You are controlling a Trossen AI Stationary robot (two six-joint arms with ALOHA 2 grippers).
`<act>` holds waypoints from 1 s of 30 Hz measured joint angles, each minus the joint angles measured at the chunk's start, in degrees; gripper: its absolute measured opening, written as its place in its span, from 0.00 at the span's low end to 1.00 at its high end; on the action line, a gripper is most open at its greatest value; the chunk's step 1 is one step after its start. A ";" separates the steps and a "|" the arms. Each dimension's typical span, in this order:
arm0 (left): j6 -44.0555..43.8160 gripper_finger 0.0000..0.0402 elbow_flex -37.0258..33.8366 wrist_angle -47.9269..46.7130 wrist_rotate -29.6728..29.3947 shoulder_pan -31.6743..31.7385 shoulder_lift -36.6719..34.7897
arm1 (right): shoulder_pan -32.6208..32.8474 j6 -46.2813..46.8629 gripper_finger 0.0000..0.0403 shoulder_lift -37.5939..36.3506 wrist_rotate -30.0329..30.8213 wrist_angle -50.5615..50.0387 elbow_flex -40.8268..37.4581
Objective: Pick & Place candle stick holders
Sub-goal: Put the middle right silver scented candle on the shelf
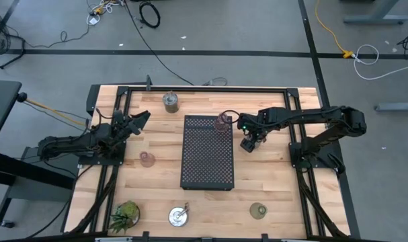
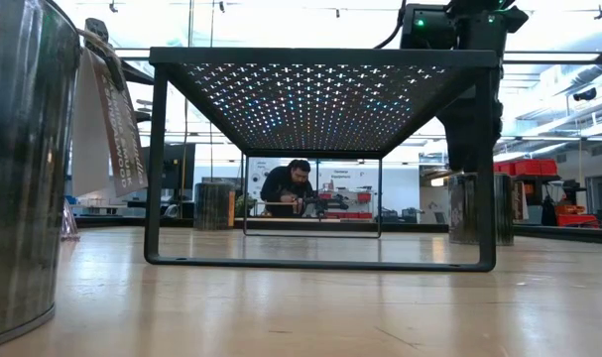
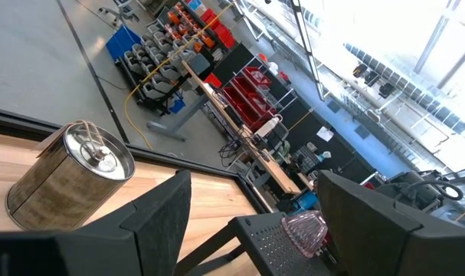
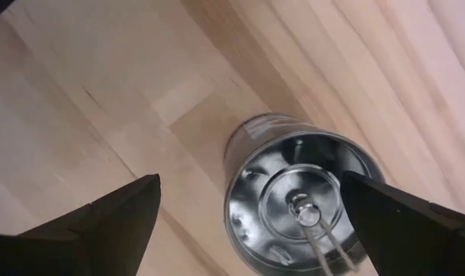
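My right gripper (image 4: 251,230) hangs open, pointing down over a silvery candle stick holder (image 4: 305,199) that stands on the table just right of the black tray (image 1: 207,168). Its fingers stand wide on either side and touch nothing. In the high view the gripper (image 1: 249,142) hides this holder. A pink glass holder (image 1: 222,121) stands on the tray's far right corner. Another pink one (image 1: 146,159) is left of the tray. Silvery holders stand at the far edge (image 1: 170,101) and the near edge (image 1: 178,216). An olive-green one (image 1: 258,211) is at the near right. My left gripper (image 1: 138,121) waits open at the far left.
The perforated tray (image 2: 320,89) stands on thin legs in the table's middle. A spiky green plant (image 1: 126,214) sits at the near left corner. Bare wood lies right of the tray and between the tray and the near edge. A person works in the room behind.
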 joint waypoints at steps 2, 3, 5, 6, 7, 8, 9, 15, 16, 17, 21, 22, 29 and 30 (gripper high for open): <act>0.00 0.71 0.01 0.00 0.00 0.00 0.00 | 0.00 -1.60 0.99 0.01 0.04 -0.54 0.00; 0.00 0.71 0.01 0.00 0.00 0.00 0.00 | 0.00 -2.51 0.99 0.00 0.22 -1.23 0.00; 0.00 0.71 0.01 0.00 0.00 -0.02 0.00 | 0.00 -4.33 0.99 -0.01 1.04 -2.31 0.00; 0.00 0.71 0.01 0.00 0.00 0.00 0.00 | 0.00 -4.79 0.99 -0.01 1.51 -2.46 0.00; -0.01 0.71 0.00 -0.01 0.00 -0.02 0.00 | 0.00 -4.91 0.99 0.00 1.66 -2.52 0.00; -0.02 0.71 0.00 0.00 0.00 -0.01 0.00 | 0.00 -4.92 0.99 0.00 1.67 -2.52 0.00; 0.00 0.71 0.01 -0.02 0.00 -0.01 0.00 | 0.00 -4.87 0.99 -0.01 1.68 -2.51 0.00; 0.00 0.71 0.00 -0.01 0.00 -0.01 0.00 | 0.00 -8.36 0.99 0.01 1.78 -2.52 0.02; 0.00 0.71 0.01 -0.01 -0.01 -0.01 0.00 | 0.00 -8.45 0.99 0.01 1.79 -2.63 0.02; 0.00 0.71 -0.01 -0.01 -0.02 0.00 0.00 | 0.00 -8.60 0.99 0.01 2.03 -2.83 0.02; 0.00 0.71 0.01 -0.02 -0.02 0.00 0.00 | 0.02 -6.31 0.99 0.01 4.66 -2.94 0.02; 0.00 0.71 0.01 0.00 0.00 0.00 0.00 | 0.02 -6.25 0.99 0.01 4.67 -2.96 0.02; -0.02 0.71 -0.01 0.00 0.00 0.00 0.00 | 0.20 -6.26 0.99 0.00 4.19 -3.69 0.02; 0.00 0.71 0.00 0.00 0.00 -0.02 0.00 | 0.20 -6.18 0.99 -0.01 4.13 -3.69 0.02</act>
